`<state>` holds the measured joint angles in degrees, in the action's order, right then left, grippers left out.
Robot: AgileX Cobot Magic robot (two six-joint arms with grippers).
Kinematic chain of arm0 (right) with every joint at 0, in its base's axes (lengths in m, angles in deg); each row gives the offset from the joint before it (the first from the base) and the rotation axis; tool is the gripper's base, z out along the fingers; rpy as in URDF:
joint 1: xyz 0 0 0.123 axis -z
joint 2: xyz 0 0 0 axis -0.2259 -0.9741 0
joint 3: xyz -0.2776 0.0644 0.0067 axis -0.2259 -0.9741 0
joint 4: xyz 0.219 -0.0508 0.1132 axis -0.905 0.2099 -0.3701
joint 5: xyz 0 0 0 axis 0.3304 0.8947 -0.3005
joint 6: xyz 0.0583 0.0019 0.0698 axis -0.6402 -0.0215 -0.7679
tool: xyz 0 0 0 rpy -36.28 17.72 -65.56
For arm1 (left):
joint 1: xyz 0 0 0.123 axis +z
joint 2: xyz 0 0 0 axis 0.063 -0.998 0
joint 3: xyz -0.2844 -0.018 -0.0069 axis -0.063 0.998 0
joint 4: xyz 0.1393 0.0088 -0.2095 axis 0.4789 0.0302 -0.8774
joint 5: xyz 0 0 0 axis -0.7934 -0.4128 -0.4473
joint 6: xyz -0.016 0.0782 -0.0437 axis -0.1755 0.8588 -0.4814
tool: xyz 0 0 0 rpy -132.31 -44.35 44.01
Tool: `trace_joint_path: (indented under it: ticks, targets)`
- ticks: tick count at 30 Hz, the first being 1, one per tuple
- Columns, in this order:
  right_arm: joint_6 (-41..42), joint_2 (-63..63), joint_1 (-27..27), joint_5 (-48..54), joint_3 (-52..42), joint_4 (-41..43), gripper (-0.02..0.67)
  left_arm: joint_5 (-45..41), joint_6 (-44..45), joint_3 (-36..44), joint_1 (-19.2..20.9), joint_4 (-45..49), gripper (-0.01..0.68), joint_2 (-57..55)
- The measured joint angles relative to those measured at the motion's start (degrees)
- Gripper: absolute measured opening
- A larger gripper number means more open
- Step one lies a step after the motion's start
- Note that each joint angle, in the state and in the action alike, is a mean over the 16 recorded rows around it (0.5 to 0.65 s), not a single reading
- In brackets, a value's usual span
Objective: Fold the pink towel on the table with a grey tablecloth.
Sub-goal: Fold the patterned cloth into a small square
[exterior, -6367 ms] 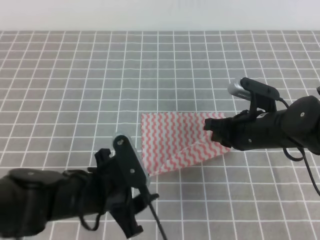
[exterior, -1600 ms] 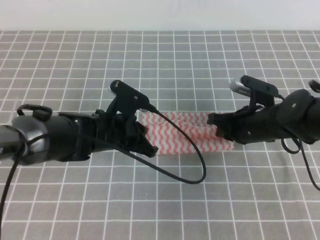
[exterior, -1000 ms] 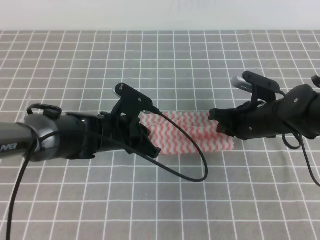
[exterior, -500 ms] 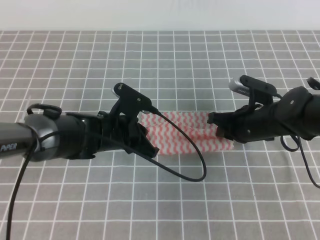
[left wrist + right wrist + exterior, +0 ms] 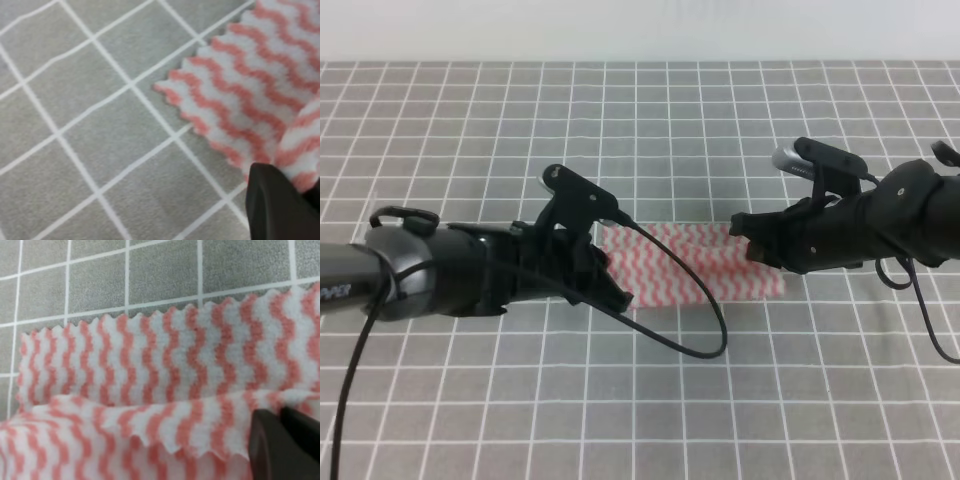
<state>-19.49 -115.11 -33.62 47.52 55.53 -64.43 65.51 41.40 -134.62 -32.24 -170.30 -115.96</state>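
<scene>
Pink towel (image 5: 695,268) lies folded into a long strip mid-bench (image 5: 650,130), grey grid cloth under it. My left fingers (image 5: 610,285) pinch its left end, my right fingers (image 5: 755,245) pinch the right end; both clamped on cloth, upper layer slightly raised.
</scene>
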Motion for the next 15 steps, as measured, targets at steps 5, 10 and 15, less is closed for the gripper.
trace_joint_path:
  ticks: [5, 10, 15]
  targets:
    - [0.00, -0.59, 0.01, 0.08, 0.54, 0.16, -0.001, -0.62, 0.01, -0.02, 0.65, 0.22, 0.000, -0.22]
    - [0.01, -1.22, 0.01, 0.19, 1.08, 0.23, -0.001, -1.53, -0.02, -0.28, 1.11, 0.02, 0.000, -0.64]
    - [0.01, -1.50, 0.02, 0.27, 1.43, 0.26, -0.001, -1.98, -0.06, -1.01, 1.19, 0.02, 0.000, -1.27]
